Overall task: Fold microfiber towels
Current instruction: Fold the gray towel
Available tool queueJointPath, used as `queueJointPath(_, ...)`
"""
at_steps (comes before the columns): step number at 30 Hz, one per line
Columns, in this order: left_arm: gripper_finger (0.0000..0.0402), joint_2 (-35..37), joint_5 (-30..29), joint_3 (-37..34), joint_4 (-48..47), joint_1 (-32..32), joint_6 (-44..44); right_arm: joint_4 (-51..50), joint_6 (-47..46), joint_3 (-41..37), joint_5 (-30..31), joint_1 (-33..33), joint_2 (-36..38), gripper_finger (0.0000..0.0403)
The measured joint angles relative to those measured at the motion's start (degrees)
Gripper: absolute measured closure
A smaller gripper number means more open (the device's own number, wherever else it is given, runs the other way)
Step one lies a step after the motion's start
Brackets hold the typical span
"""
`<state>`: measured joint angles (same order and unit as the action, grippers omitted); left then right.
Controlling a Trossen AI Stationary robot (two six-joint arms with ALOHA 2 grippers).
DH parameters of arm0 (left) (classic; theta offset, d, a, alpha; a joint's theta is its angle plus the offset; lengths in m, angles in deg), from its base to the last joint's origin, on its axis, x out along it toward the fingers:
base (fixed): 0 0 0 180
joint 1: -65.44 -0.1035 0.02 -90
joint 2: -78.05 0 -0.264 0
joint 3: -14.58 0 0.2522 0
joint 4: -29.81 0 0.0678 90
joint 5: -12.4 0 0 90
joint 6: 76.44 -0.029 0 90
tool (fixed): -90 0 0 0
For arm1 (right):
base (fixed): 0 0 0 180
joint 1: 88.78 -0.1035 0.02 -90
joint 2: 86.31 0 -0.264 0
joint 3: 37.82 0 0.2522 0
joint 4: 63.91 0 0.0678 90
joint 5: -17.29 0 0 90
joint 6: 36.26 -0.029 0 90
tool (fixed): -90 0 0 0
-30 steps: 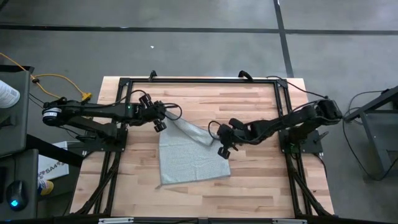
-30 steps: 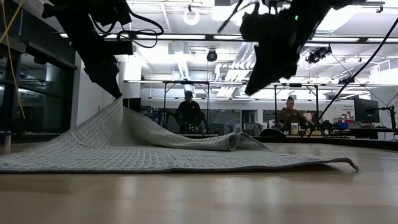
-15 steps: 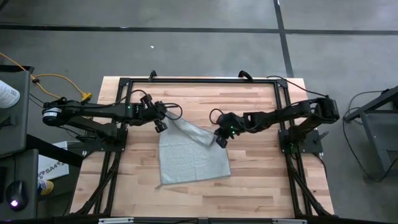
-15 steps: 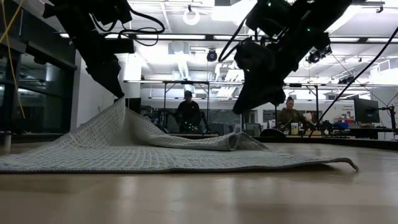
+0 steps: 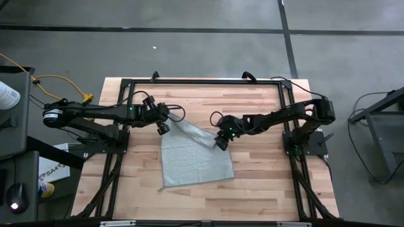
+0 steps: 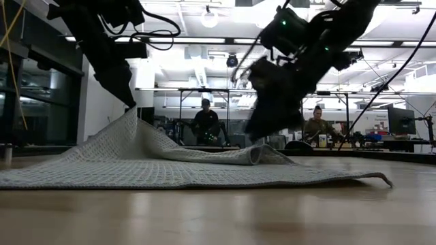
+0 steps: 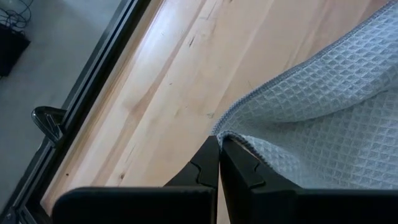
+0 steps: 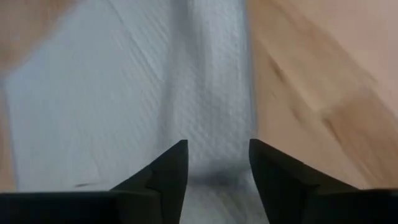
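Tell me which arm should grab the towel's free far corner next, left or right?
Right, likely. The right claw is open and sits over the towel's rolled far edge, its fingers straddling the fabric. The left claw is already shut on the other lifted corner, so it is occupied.

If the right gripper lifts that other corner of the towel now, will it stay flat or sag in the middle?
Probably sag. The towel already drapes in a limp slope from the corner pinched in the left gripper and rolls at its far edge, so it looks floppy. Its waffle weave should give the open right gripper, hovering over that edge, a fair grip. It seems light.
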<state>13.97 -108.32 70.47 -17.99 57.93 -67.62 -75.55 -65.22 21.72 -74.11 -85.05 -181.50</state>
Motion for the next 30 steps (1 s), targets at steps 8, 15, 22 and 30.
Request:
queueJointPath(8, 0.0401, 0.0, 0.2, 0.0, 0.1, 0.0, 0.0, -0.3, 0.3, 0.1, 1.3, 0.1, 0.1, 0.0244)
queueJointPath(15, 0.0401, 0.0, 0.2, 0.0, 0.1, 0.0, 0.0, -0.6, 0.2, 0.1, 1.4, 0.0, 0.1, 0.0247)
queueJointPath(22, 0.0401, 0.0, 0.2, 0.0, 0.1, 0.0, 0.0, -1.3, -0.3, 0.1, 1.2, 0.0, -0.5, 0.0247)
queueJointPath(30, 0.0401, 0.0, 0.4, 0.0, 0.0, 0.0, 0.0, -1.5, -0.9, 0.0, 0.8, 0.0, -1.9, 0.0247)
